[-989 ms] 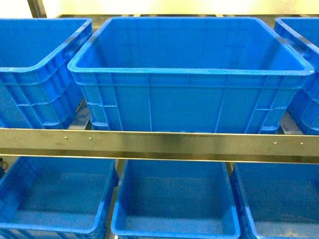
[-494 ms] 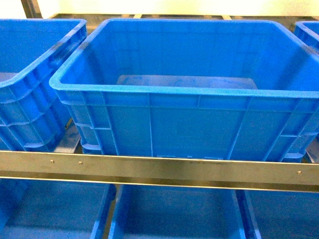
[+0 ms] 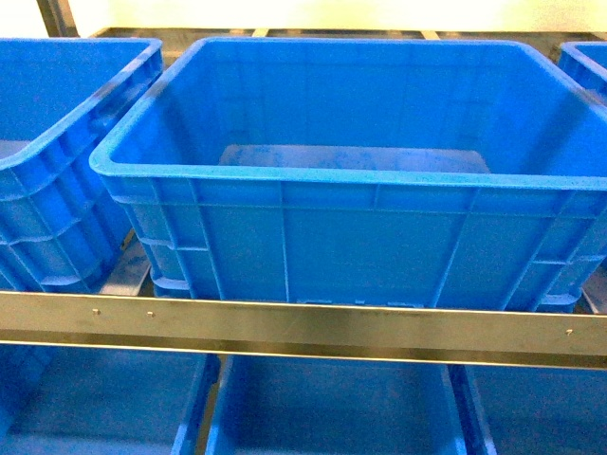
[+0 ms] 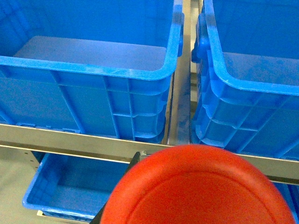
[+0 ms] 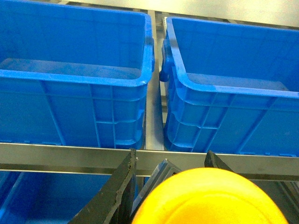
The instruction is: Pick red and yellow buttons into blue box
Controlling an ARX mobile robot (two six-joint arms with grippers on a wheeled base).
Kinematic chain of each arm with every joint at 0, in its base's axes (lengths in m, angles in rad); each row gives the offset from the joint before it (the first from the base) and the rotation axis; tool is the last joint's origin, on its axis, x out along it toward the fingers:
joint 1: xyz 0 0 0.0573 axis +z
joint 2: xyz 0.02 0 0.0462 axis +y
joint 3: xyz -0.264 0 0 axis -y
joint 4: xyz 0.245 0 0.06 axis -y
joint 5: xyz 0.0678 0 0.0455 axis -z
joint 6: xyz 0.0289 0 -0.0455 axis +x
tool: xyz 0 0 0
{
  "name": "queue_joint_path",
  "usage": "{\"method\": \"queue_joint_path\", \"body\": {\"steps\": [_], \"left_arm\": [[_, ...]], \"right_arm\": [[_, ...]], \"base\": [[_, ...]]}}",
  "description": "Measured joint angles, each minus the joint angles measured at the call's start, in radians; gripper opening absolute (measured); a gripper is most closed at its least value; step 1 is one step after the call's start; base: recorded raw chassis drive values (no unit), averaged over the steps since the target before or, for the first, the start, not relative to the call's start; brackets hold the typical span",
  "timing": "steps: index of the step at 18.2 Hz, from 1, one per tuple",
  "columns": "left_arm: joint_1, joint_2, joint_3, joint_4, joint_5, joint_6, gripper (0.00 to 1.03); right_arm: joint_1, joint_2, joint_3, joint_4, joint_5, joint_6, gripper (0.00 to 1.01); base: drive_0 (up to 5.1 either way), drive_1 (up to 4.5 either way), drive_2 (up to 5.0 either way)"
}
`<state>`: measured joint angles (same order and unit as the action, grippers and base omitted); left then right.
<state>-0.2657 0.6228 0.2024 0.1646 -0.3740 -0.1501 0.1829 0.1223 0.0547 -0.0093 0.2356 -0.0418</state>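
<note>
The blue box (image 3: 332,171) stands mid-shelf in the head view, deep and ribbed, with nothing on its scuffed floor. Neither gripper shows in that view. In the left wrist view the red button's cap (image 4: 201,191) fills the bottom of the picture, held in my left gripper (image 4: 198,161); only one dark fingertip (image 4: 137,157) peeks out beside it. In the right wrist view the yellow button (image 5: 210,198) sits between the two black fingers (image 5: 117,186) of my right gripper (image 5: 170,163). Both buttons are in front of the shelf rail, below the boxes' rims.
A steel shelf rail (image 3: 303,327) runs across in front of the boxes. Neighbouring blue crates stand left (image 3: 57,142) and right (image 3: 588,66) of the middle one, with narrow gaps between. More blue crates (image 3: 332,408) sit on the lower shelf.
The head view has drawn closer to the shelf: the middle box looks larger and shows its floor, and the lower crates have slid down the frame. Little shift in the last half second.
</note>
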Motion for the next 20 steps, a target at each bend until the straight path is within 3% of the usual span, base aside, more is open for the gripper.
{"method": "queue_joint_path", "body": {"steps": [8,16,20], "left_arm": [[0.0,0.0,0.0,0.0,0.0,0.0,0.25],[0.0,-0.001,0.0,0.0,0.0,0.0,0.25],[0.0,0.002,0.0,0.006,0.0,0.0,0.25]], "right_arm": [[0.0,0.0,0.0,0.0,0.0,0.0,0.39],[0.0,0.0,0.0,0.0,0.0,0.0,0.39],[0.0,0.0,0.0,0.0,0.0,0.0,0.39]], "base": [[0.0,0.0,0.0],[0.0,4.22,-4.2],[0.0,0.0,0.0]]}}
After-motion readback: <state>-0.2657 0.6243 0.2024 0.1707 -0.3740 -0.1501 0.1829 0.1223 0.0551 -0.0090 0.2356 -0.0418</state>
